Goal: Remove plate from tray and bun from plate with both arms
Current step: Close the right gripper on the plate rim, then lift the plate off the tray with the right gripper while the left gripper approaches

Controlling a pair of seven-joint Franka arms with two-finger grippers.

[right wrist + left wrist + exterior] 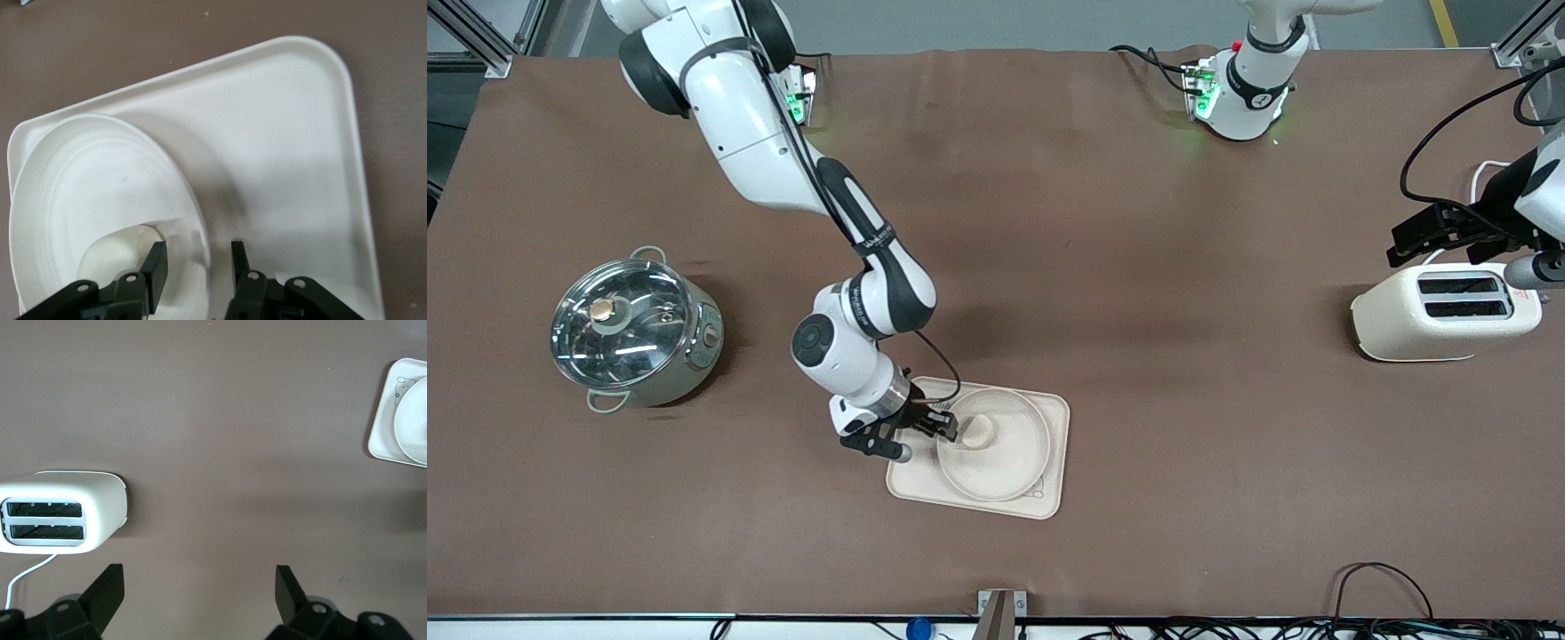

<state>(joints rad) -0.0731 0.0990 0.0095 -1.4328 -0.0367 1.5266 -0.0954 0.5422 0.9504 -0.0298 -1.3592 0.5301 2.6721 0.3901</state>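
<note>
My right end effector (pixel 935 428) is down at the plate (pixel 996 462), fingers straddling its rim, part-closed but not yet pinching. Risk: a thin rim grip could slip, or tilt the plate and roll the bun (pixel 979 432) off. The plate, round and cream, sits on the tray (pixel 1054 462); the pale bun lies in it near my fingers. My left end effector (pixel 200 590) waits wide open over the counter by the toaster (pixel 1440 311).

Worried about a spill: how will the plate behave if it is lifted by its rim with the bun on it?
The plate looks thin, shallow and probably light, so a pinch on one edge by the right gripper may tilt it. The rounded bun sits loose near that edge and could roll. The smooth tray may let the plate slide.
</note>
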